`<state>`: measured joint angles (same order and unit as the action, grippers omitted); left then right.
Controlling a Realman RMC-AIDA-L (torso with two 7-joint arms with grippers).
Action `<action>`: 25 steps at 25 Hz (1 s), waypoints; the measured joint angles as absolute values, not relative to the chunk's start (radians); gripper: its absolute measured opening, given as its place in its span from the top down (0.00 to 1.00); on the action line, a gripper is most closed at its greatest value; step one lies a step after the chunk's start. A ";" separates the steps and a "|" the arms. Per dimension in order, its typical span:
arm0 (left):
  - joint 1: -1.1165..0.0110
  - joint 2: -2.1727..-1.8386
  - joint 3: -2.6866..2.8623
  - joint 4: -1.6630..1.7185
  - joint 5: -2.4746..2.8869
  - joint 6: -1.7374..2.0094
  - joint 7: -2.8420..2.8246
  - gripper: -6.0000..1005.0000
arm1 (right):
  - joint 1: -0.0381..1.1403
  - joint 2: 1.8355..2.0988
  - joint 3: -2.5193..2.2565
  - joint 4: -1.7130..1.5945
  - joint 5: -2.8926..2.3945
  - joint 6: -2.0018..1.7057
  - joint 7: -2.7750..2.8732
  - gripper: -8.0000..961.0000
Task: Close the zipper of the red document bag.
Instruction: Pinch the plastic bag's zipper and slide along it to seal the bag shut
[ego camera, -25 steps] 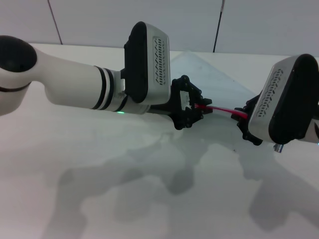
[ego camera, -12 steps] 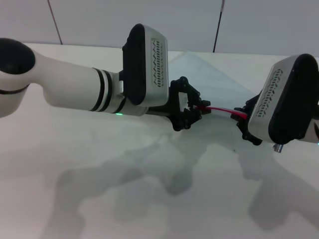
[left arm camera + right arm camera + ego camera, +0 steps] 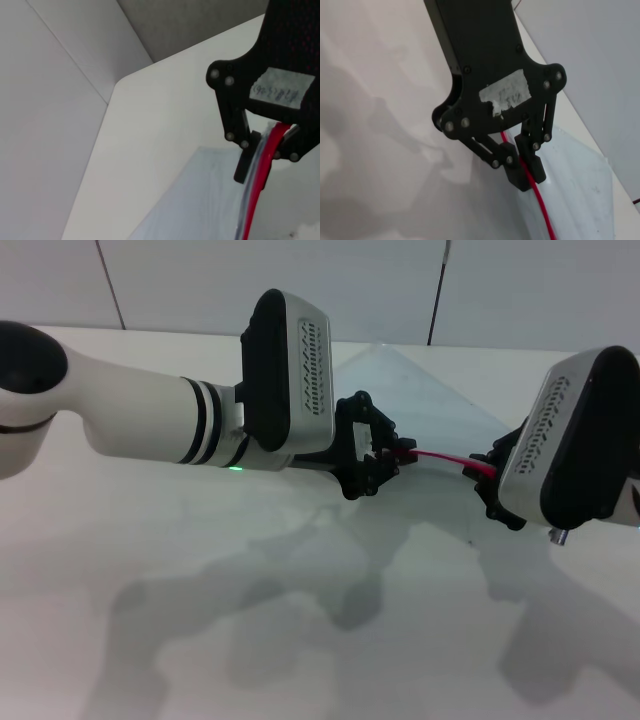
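Because the zipper (image 3: 440,458) needs one end fixed while the other part is pulled along, both arms meet at the red edge of the red document bag (image 3: 420,390), held up above the white bench (image 3: 150,540). Seen from the head, the left gripper (image 3: 378,455) is at one end of the visible red strip and the right gripper (image 3: 495,480) at the other, so the strip is stretched straight between them. I judge that one side anchors the bag and the other drags the slider, but I cannot see the slider itself.

From the left wrist, the left gripper is seen close up: its fingers (image 3: 243,165) are nearly together, pinching the zipper (image 3: 260,180) at the edge of the bag (image 3: 200,200).

From the right wrist, the right gripper has its fingers (image 3: 517,177) closed tightly on the thin zipper (image 3: 542,212), with the bag (image 3: 580,200) spreading behind it.
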<state>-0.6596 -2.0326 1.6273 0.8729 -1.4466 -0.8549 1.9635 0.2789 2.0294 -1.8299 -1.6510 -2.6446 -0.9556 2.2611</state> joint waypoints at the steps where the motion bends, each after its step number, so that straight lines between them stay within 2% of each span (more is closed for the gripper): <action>1: -0.660 -2.033 1.628 0.873 -1.447 -0.854 1.963 0.91 | 0.277 2.029 -1.830 -1.653 -2.645 -0.956 2.261 0.90; 25: -0.639 -2.032 1.618 0.858 -1.448 -0.832 1.977 0.92 | 0.250 2.029 -1.831 -1.693 -2.657 -0.949 2.260 0.89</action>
